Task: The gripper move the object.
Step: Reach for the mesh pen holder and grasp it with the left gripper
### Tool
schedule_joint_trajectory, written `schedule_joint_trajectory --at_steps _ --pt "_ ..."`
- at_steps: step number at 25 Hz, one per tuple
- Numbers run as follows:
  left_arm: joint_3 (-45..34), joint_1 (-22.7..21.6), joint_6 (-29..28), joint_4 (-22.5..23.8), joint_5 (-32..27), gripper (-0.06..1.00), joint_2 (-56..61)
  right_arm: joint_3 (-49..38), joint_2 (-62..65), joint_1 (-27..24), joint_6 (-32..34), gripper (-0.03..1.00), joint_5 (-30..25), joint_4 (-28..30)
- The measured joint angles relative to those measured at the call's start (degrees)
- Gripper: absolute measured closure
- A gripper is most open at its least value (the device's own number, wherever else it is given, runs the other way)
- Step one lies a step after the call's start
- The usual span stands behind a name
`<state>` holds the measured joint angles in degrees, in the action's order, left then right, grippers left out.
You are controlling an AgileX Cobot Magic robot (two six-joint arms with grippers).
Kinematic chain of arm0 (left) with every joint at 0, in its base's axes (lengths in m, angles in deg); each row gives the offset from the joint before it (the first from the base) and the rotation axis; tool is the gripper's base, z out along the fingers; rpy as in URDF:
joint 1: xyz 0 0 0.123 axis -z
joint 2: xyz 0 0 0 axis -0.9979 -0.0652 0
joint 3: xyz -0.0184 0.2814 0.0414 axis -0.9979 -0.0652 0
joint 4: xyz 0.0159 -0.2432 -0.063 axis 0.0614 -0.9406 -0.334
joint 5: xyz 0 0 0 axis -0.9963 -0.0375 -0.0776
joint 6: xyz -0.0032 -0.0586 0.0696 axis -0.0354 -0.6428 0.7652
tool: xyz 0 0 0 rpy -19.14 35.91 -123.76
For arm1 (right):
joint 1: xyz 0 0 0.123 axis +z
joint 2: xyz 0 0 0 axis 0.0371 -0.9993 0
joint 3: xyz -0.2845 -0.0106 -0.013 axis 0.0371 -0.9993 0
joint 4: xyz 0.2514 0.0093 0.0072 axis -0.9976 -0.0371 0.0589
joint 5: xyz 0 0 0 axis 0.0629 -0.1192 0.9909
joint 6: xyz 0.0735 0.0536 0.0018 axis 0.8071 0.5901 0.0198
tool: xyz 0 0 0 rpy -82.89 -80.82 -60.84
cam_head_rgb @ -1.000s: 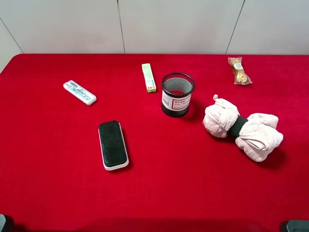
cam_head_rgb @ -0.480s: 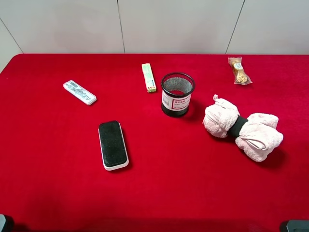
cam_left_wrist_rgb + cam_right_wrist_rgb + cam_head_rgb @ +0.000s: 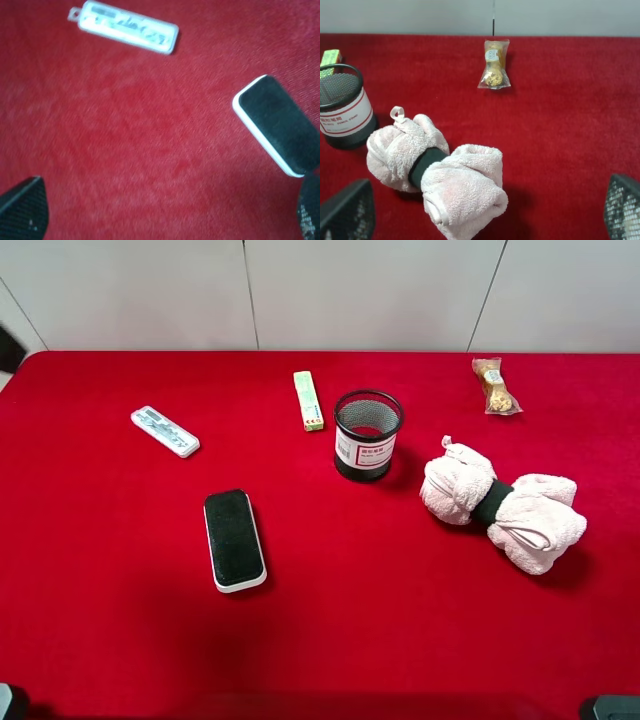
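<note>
The pen cup (image 3: 367, 435) stands upright on the red table (image 3: 400, 620), a little behind the middle and slightly toward the right side in the high view. It is a black wire-mesh cylinder with a white-and-red label on the side that faces the camera. Nothing touches it, and neither arm is near it.

The left gripper (image 3: 165, 210) is open wide. In its wrist view only the two dark fingertips (image 3: 22, 207) show, far from each other, with bare red cloth between them and nothing held. Beyond the tips lies the eraser block (image 3: 276, 130), flat, with its black face up and a white rim, and further away a white flat device (image 3: 125, 26) — a little blurred, so its markings cannot be read. In the high view both lie on the left half of the table, well apart from the cup.

The right gripper (image 3: 485, 210) is also open wide and holds nothing. Its mesh-patterned fingertips (image 3: 347, 210) stand far apart. In front of it lies a pink towel bundle (image 3: 437, 172), tied around the middle with a black band (image 3: 426, 162). The bundle lies near the cup on its right side, not touching it.

A green and white box (image 3: 308, 400) lies just behind and to the left of the cup, and a snack packet (image 3: 493, 386) lies near the back edge on the right.
</note>
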<state>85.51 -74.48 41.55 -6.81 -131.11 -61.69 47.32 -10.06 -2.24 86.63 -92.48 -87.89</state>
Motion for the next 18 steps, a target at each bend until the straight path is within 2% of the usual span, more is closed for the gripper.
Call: schedule_joint_trajectory --at_steps 18 --pt "21.7 13.9 1.8 0.0 0.2 -0.04 -27.0 0.0 0.0 0.0 0.0 0.27 0.1 0.0"
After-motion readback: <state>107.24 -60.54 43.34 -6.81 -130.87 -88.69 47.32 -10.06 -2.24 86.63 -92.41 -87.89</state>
